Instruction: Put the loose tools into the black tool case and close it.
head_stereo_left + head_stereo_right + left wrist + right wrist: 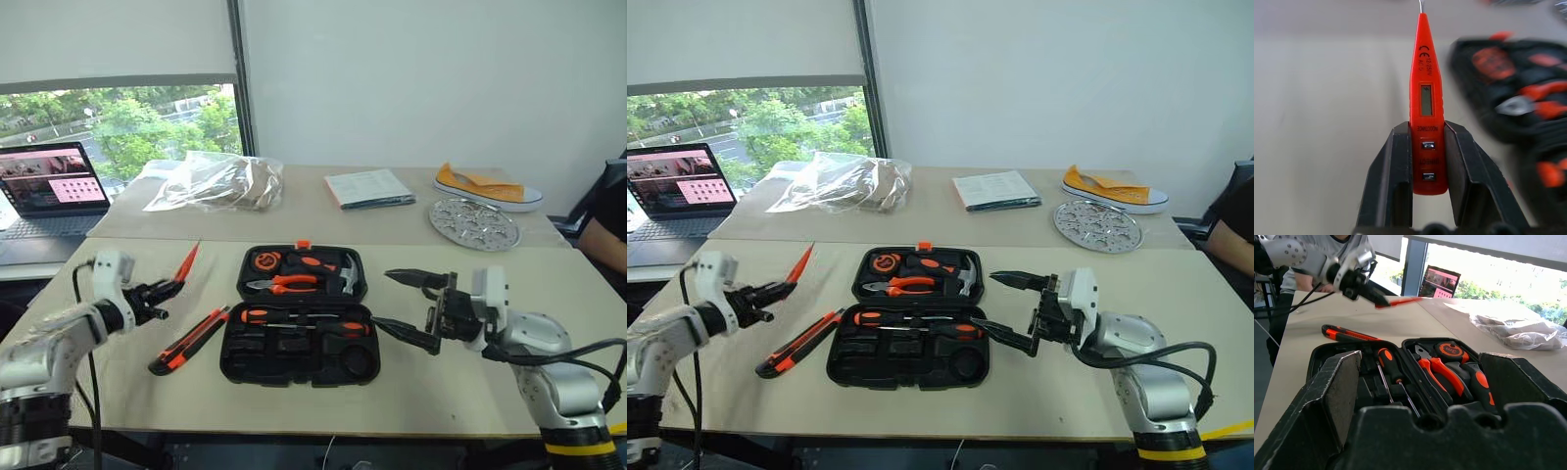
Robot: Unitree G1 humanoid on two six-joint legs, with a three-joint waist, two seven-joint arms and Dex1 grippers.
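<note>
Head pair looks forward-down over bench point(411, 382); wrist views sit close, level along own jaws; all share open tool case point(301, 328).

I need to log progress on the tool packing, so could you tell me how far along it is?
Done: two screwdrivers already lie in the open black tool case. In hand: the left gripper is shut on the orange tester screwdriver, held above the table beside the case. Left: the utility knife lies on the table by the case, and the lid is open. The right gripper waits open at the case's other side.
</note>
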